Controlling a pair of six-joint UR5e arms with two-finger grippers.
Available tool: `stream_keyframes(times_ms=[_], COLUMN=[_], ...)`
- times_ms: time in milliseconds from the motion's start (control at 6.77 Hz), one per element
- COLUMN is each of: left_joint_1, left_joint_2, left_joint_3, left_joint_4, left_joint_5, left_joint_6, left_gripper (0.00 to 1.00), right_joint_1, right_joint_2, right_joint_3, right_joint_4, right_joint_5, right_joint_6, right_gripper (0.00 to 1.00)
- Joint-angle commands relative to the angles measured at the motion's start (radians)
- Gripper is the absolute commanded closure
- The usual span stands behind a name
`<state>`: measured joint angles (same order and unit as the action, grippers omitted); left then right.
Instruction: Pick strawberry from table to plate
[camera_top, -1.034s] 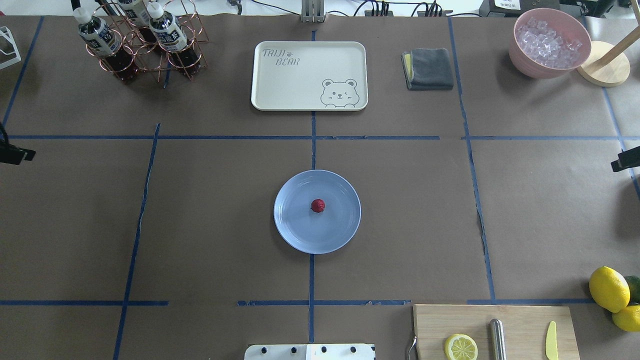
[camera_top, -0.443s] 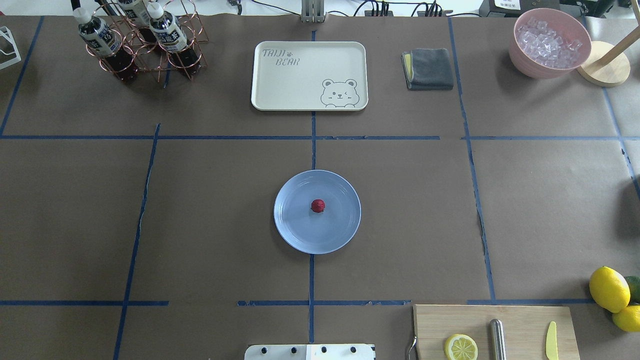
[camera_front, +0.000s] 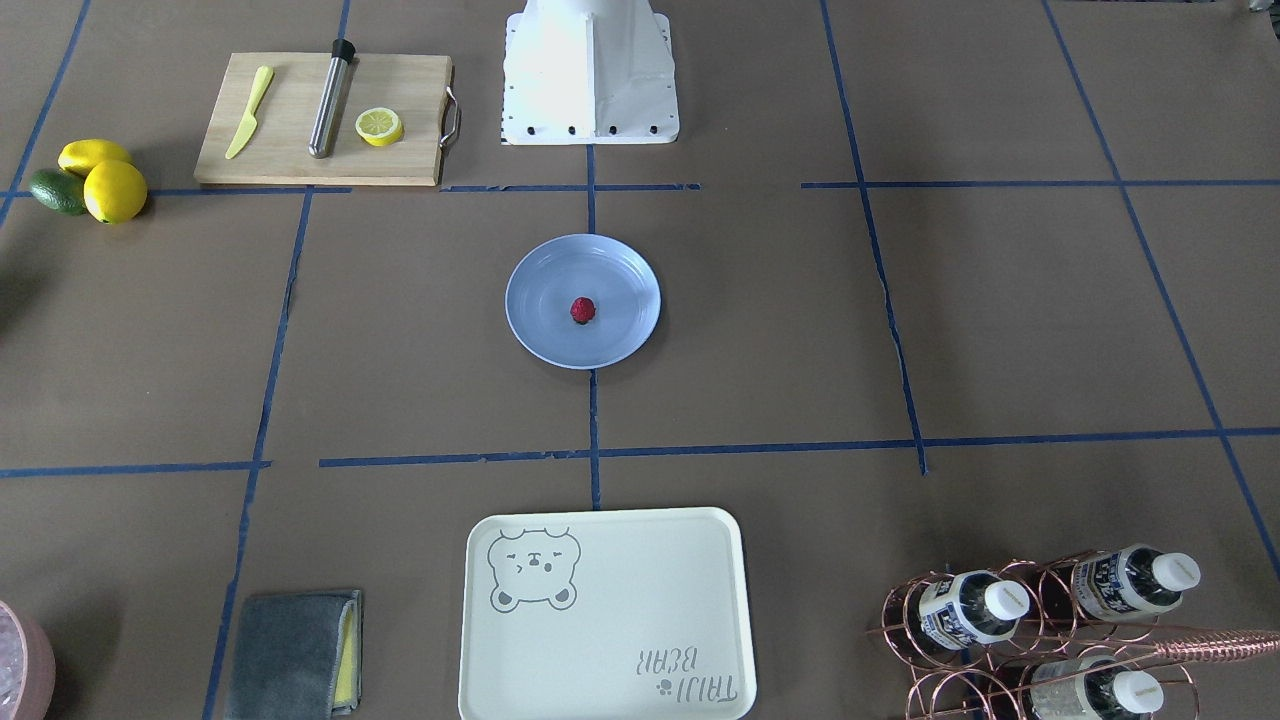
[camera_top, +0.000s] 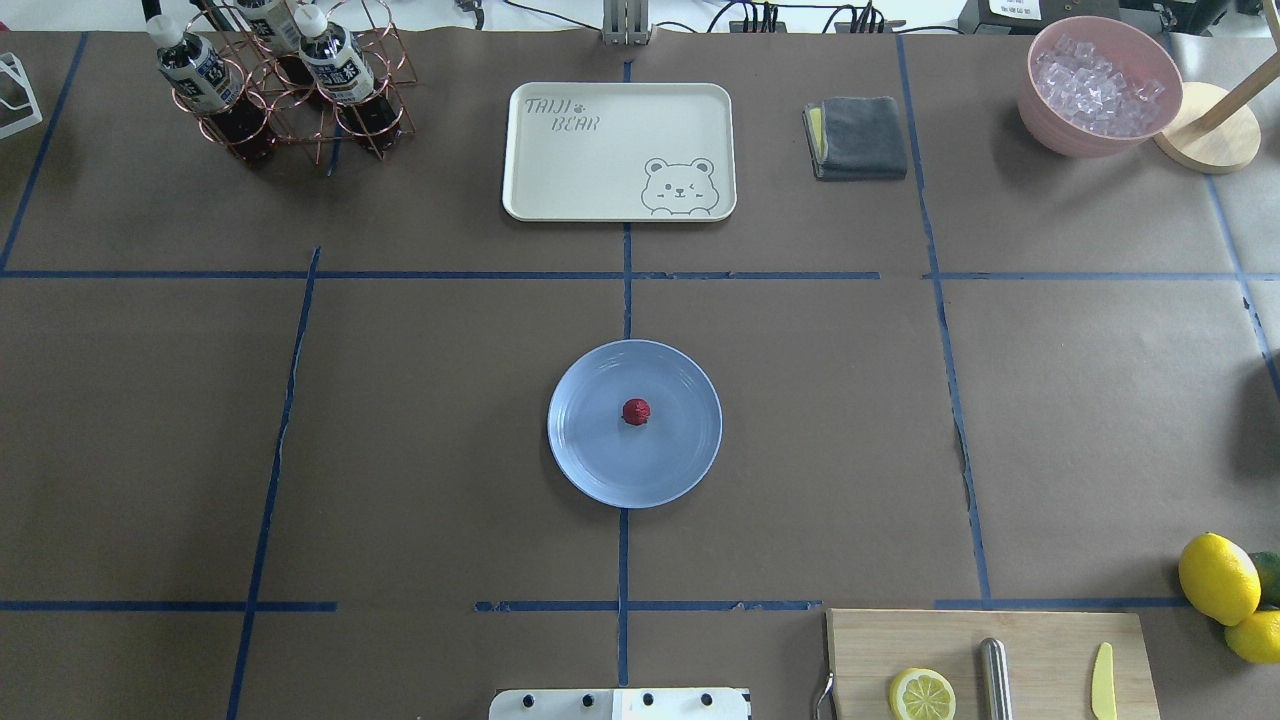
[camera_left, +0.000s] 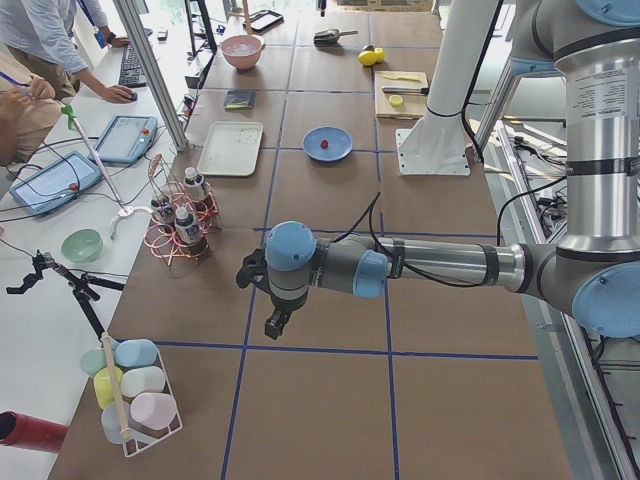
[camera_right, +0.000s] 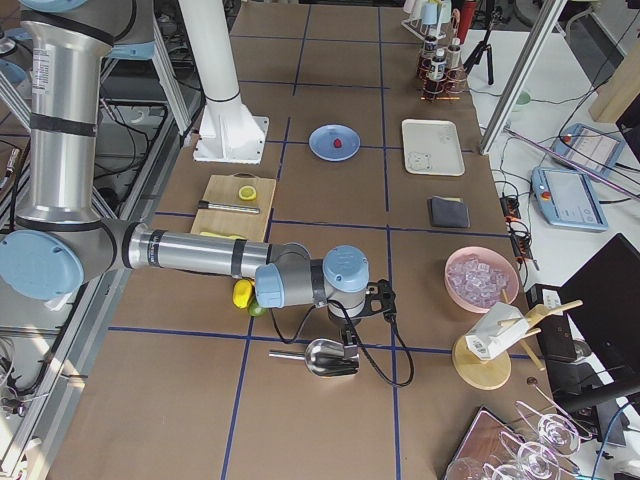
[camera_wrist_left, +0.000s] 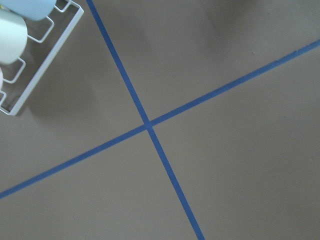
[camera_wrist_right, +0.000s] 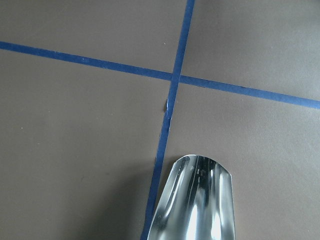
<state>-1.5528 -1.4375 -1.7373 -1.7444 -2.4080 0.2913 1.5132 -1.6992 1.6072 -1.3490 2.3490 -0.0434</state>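
The small dark-red strawberry (camera_top: 636, 411) lies at the middle of the pale-blue plate (camera_top: 590, 470), on the brown table (camera_top: 420, 430) with its blue tape lines. It shows there in the front-facing view too, strawberry (camera_front: 583, 310) on plate (camera_front: 625, 340). Neither gripper is in the overhead or front-facing view. The left gripper (camera_left: 275, 322) hangs far off over the table's left end, and the right gripper (camera_right: 385, 300) over the right end. I cannot tell whether either is open or shut. Both wrist views show the table, with no fingers in them.
Behind the plate lies a cream bear tray (camera_top: 618, 150), with a grey cloth (camera_top: 858, 137), a pink bowl of ice (camera_top: 1098, 85) and a bottle rack (camera_top: 280, 80). A cutting board (camera_top: 990, 665) and lemons (camera_top: 1217, 578) sit near right. A metal scoop (camera_wrist_right: 195, 200) lies under the right wrist.
One second ago the tips of both grippers showed at the left and right edges of the overhead view. Both have since moved outward and out of that view. Strawberry and plate have not moved.
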Motion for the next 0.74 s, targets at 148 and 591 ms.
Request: stream_keyframes(times_ms=[148,591], left_joint_1=[-0.003,-0.098], left_joint_2=[-0.007,-0.049], left_joint_3=[0.012,-0.002], left_joint_4=[-0.101,-0.102], left_joint_5=[0.016,0.020], left_joint_6=[0.002,-0.001], left_gripper=[0.00,0.00], right_joint_1=[0.001,-0.008], right_joint_2=[-0.004,0.027], right_joint_3=[-0.001,-0.061], right_joint_4=[0.002,0.002], right_joint_5=[0.090,0.088], right_joint_6=[0.000,0.001], right_gripper=[0.00,0.00])
